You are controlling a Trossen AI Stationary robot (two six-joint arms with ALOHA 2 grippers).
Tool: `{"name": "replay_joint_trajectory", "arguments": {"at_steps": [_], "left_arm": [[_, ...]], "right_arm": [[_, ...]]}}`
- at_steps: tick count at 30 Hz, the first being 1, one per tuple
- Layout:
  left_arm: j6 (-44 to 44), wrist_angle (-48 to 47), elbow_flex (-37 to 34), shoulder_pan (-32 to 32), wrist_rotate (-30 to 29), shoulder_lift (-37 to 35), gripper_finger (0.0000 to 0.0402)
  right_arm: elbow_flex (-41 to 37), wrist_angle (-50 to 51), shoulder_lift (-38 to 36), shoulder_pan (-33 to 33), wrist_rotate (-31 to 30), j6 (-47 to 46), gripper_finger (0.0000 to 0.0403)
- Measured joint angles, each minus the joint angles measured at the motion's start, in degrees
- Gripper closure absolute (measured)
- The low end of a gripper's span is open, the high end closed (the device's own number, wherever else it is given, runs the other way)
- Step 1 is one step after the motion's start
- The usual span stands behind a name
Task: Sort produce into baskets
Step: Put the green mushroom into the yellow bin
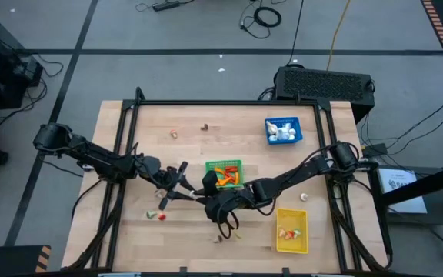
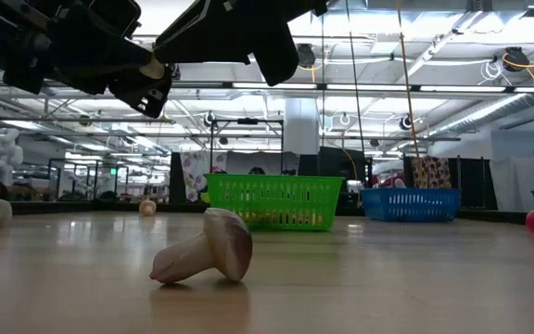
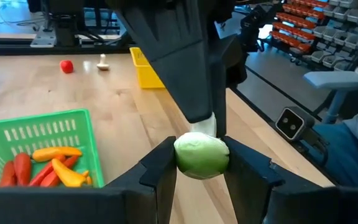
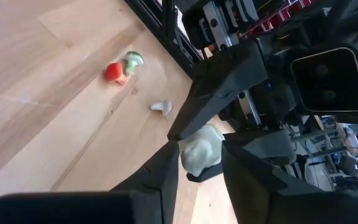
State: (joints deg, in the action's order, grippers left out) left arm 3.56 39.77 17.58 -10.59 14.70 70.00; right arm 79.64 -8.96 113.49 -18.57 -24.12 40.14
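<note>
A round pale-green vegetable piece (image 3: 201, 155) hangs above the table between my two grippers, just near of the green basket (image 1: 224, 165). My left gripper (image 3: 201, 163) comes from the table's left and is shut on it. My right gripper (image 4: 201, 165) comes from the right and closes on the same piece (image 4: 199, 152). In the high view the left gripper (image 1: 187, 187) and the right gripper (image 1: 204, 194) meet nose to nose. The green basket holds orange and red pieces (image 3: 51, 165). My left gripper pinches the green piece by two opposite sides (image 3: 180, 158) between its two fingers. It comes nearly level from the table's left, and the piece is lifted clear of the table. My right gripper has its two fingers (image 4: 169, 168) on either side of the same piece, slanting down from the table's right. In the left wrist view one of its fingers (image 3: 185, 74) lies over the piece's top, where a white bit (image 3: 207, 124) shows.
The blue basket (image 1: 283, 129) stands at the far right and the yellow basket (image 1: 291, 231) at the near right. A mushroom (image 2: 202, 250) lies near the front edge. A red and a green piece (image 1: 160, 215) and other small pieces (image 1: 304, 197) lie loose on the table.
</note>
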Motion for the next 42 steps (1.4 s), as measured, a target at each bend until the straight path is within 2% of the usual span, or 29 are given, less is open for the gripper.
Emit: {"name": "replay_joint_trajectory", "arguments": {"at_steps": [11,16,21,26,31,35,38,42], "left_arm": [[0.1,0.0,0.0,-0.1,-0.4,0.2,0.0274],[-3.8,-0.1,0.0,-1.3,-0.9,0.2,0.0265],[-5.5,-0.2,0.0,-1.7,-2.1,0.2,0.0221],[-5.5,-4.0,0.1,-1.6,-2.1,-1.1,0.0169],[-4.4,-18.1,0.1,-0.6,-2.1,-6.4,0.0148],[4.7,-26.7,0.0,-0.6,-1.5,-10.6,0.0146],[9.3,-30.4,0.1,-2.6,-1.2,-12.1,0.0146],[11.2,-32.2,0.1,-6.8,-3.1,-12.1,0.0146]], "right_arm": [[0.0,0.2,0.0,0.1,0.1,-0.1,0.0391],[0.0,0.1,0.0,0.1,0.5,-0.4,0.0395],[0.0,0.1,0.0,-0.1,-0.2,-5.8,0.04],[0.0,2.8,-1.1,-1.0,-0.4,-18.0,0.0401],[0.0,15.6,-5.1,-3.2,0.0,-33.7,0.0401],[0.0,29.0,-9.4,-5.2,0.8,-52.5,0.0401],[0.0,38.6,-13.3,-6.2,6.6,-65.1,0.0401],[0.0,49.7,-17.8,-7.9,16.2,-83.4,0.0401]]}}
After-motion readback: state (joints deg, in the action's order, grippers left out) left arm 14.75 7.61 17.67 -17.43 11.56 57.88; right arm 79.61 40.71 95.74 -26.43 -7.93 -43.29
